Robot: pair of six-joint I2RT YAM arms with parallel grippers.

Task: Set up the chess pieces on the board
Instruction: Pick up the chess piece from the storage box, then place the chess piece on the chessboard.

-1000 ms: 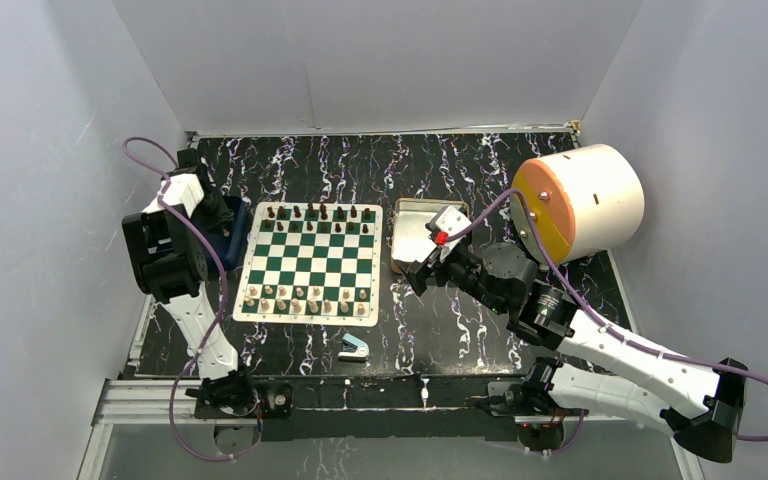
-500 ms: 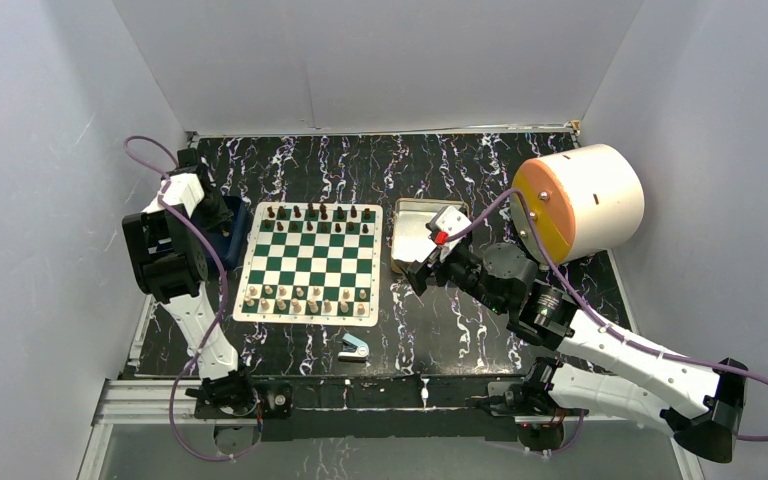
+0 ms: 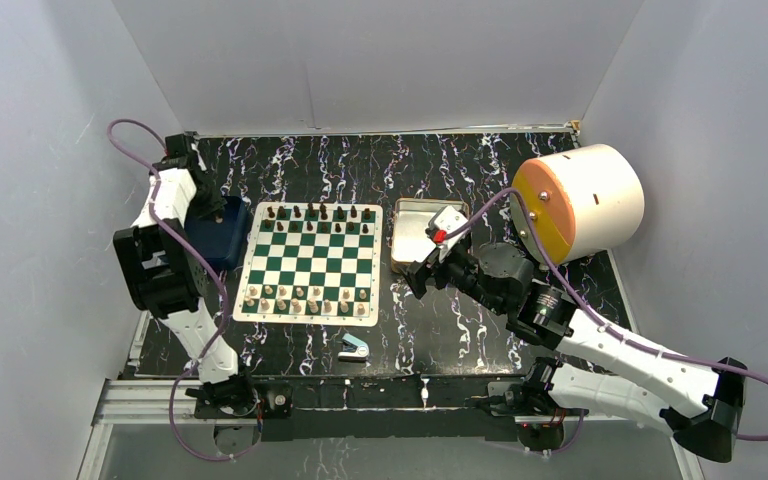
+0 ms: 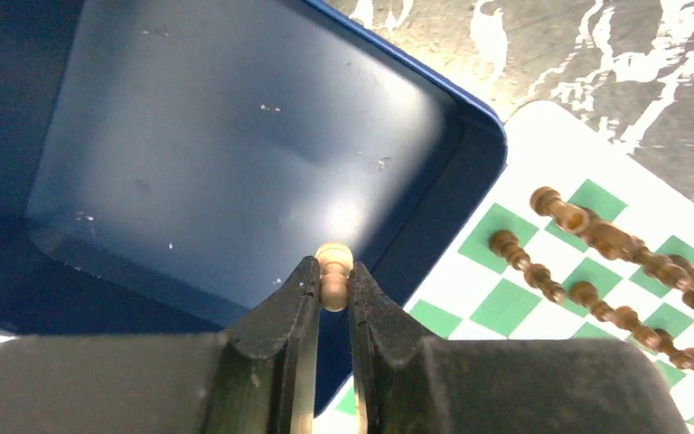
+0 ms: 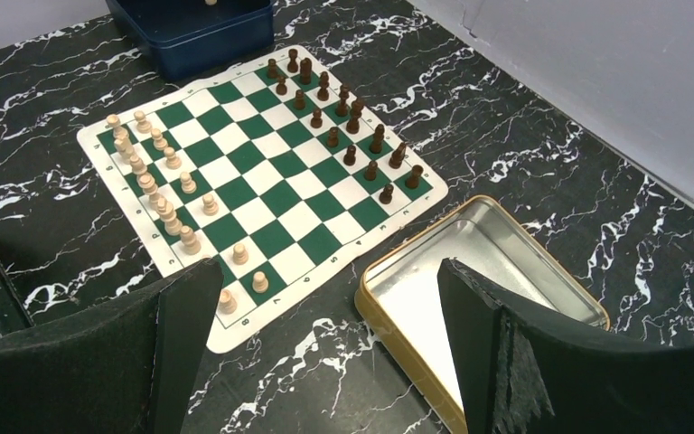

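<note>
1. the middle rows of the board [image 3: 308,258] are bare: an open lane between dark pieces [image 3: 315,212] along the far edge and pale pieces [image 3: 305,298] along the near edge.
2. a blue tray [image 3: 222,232] sits just beside the board's far left corner; the left gripper [image 4: 330,276], clamped on a pale piece [image 4: 333,262], hangs over it.
3. a silver tin [image 3: 415,235] lies right of the board, the wide-open right gripper [image 5: 325,280] above its near end.
4. a stapler [image 3: 354,347] lies near the board's near edge.
5. a white drum [image 3: 578,203] fills the far right.

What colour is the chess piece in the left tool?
The piece is pale beige; the left wrist view shows it best.
</note>
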